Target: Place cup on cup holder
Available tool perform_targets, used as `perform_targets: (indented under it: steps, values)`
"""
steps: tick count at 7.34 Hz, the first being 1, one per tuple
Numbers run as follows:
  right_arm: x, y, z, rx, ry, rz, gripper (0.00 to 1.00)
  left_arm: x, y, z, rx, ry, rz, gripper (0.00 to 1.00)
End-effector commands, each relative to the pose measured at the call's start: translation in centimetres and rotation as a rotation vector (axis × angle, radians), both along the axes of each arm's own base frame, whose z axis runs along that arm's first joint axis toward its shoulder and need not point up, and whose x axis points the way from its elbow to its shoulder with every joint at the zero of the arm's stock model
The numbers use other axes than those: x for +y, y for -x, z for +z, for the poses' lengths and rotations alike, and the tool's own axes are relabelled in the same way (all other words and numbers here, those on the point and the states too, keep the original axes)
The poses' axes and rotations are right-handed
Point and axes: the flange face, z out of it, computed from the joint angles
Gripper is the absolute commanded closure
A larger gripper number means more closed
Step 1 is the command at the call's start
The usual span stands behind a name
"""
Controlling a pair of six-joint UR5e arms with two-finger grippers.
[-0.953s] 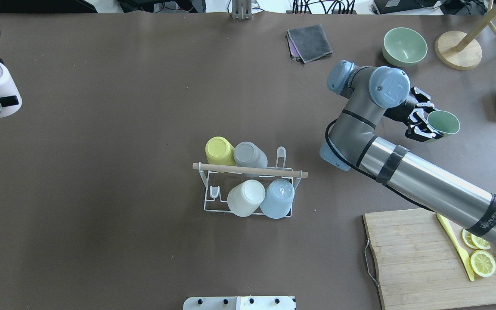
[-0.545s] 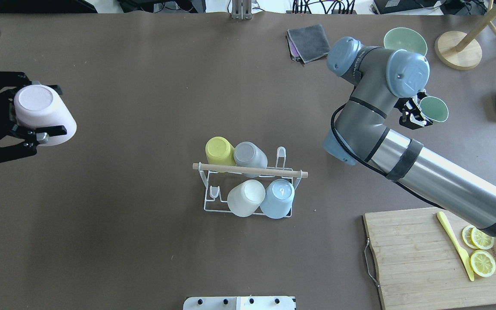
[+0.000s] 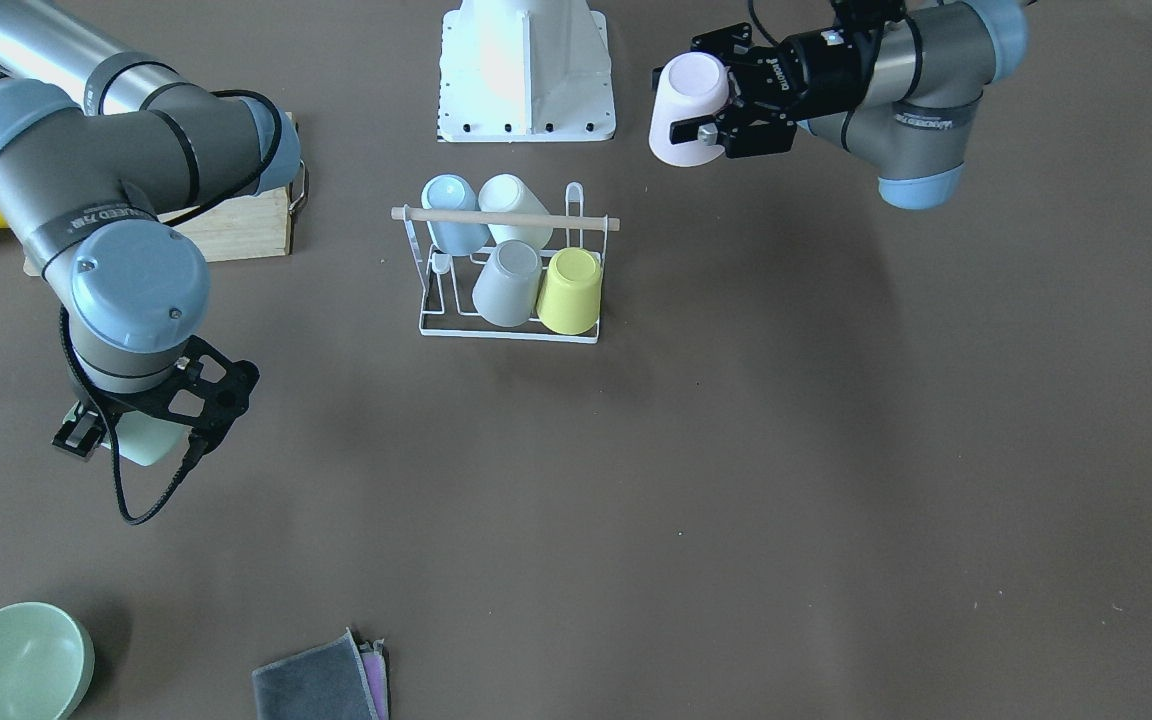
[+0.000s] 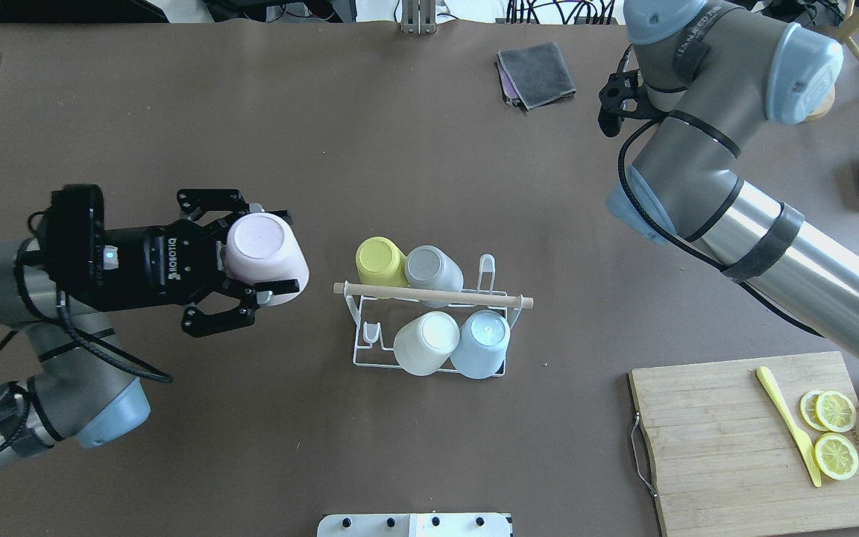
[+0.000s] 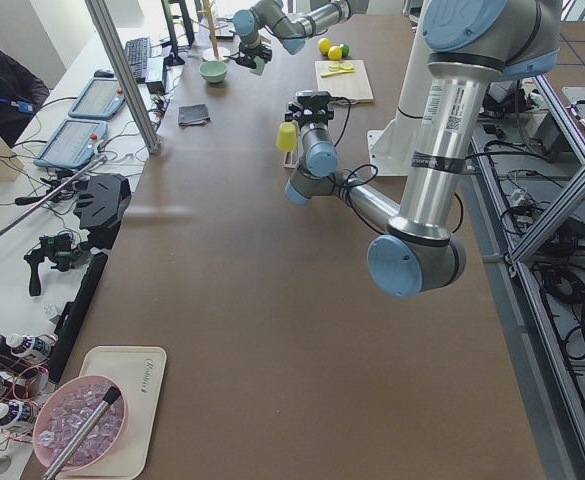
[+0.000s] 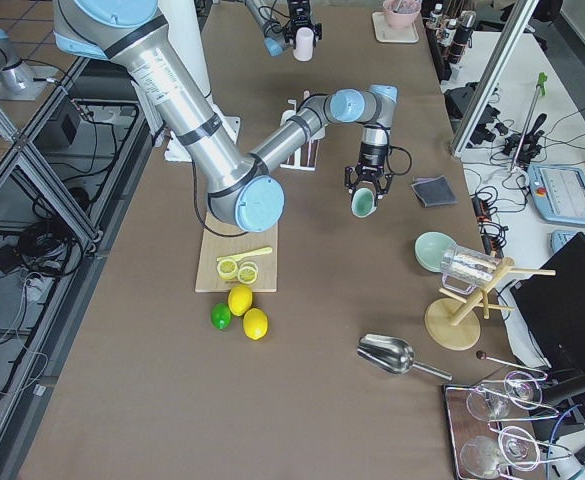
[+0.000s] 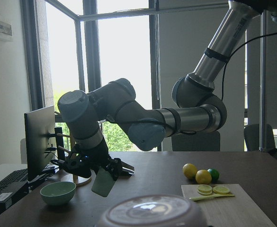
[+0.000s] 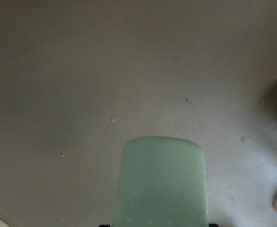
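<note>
Your left tool (image 4: 279,252) is clamped on the pink cup (image 4: 259,250), base up and tilted, just to the robot's left of the holder (image 4: 429,296). Four cups already sit there; a free prong (image 4: 371,333) stands at its near-left corner (the closest one). Centre the mouth over that prong, lower straight, and avoid the rod. The right tool (image 3: 136,438), clamped on the green cup (image 8: 159,179), hangs well away from the holder.

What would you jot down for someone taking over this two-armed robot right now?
Left hand: shut on a pink plastic cup, held close beside the white wire cup holder with a wooden rod.
Right hand: shut on a pale green plastic cup, far from the holder, above the table.
Done: four cups sit on the holder.
Left: both held cups; two prongs look free.
</note>
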Motion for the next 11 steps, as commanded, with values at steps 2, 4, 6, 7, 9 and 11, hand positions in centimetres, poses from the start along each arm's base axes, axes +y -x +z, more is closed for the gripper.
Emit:
perform_targets:
  steps: [2, 4, 6, 7, 9, 11]
  values:
    - [3.3, -4.6, -2.7, -0.345, -0.002, 0.195, 0.38, -0.5, -8.4, -1.8, -0.025, -0.043, -0.013, 1.00]
    - [3.6, -6.0, -2.7, -0.552, 0.020, 0.271, 0.38, 1.9, -10.5, -1.2, -0.041, -0.049, 0.038, 1.00]
    - [5.0, -7.1, -1.3, -0.743, -0.047, 0.381, 0.39, 4.5, -12.0, -0.1, -0.061, -0.080, 0.071, 1.00]
    - [5.1, -7.2, -1.9, -0.836, -0.080, 0.405, 0.39, 4.8, -12.1, 0.1, -0.061, -0.083, 0.076, 1.00]
    - [5.9, -7.9, -3.2, -0.964, -0.120, 0.425, 0.41, 4.9, -12.3, 0.3, -0.069, -0.101, 0.061, 1.00]
    - [6.7, -8.2, -3.1, -1.051, -0.162, 0.415, 0.45, 4.7, -12.6, 0.5, -0.074, -0.096, 0.056, 1.00]
